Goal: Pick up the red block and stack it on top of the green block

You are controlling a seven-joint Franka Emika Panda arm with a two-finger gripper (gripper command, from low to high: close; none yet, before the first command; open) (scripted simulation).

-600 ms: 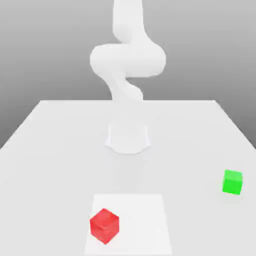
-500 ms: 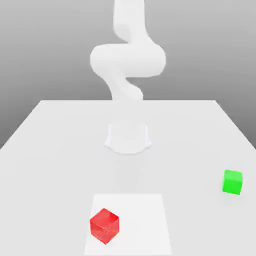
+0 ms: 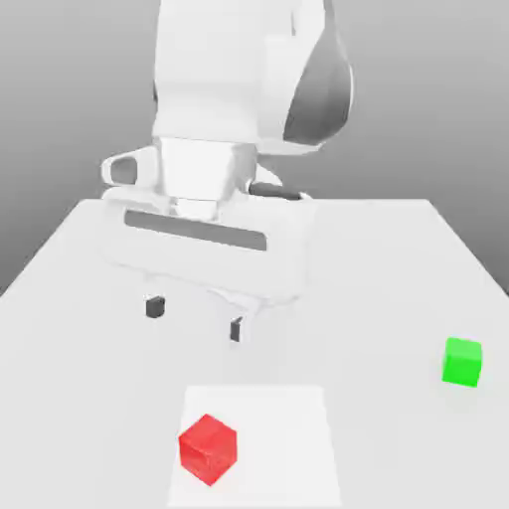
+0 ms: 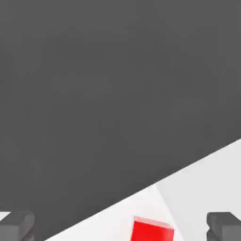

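Fingers [image 3: 196,319] wide apart, nothing between. Red block [image 3: 208,449] on white patch [image 3: 288,457], turned askew; corner-first pinch could spin it. Hand probably above block, depth hard to judge. Green block [image 3: 462,362] well apart, exterior view's right; top about same size as red's, so off-centre release might topple stack.

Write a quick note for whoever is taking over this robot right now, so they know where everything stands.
Gripper: the white gripper with dark fingertips is open and empty, up in the air above the table.
Where things are: the glossy red cube sits on the flat white square, toward its edge on the exterior view's left. The small green cube sits on the pale tabletop, off to the exterior view's right.
Done: nothing is stacked; the gripper is near the red cube but not touching it.
Left: grasp the red cube, lift it, carry it across, set it on the green cube and let go.
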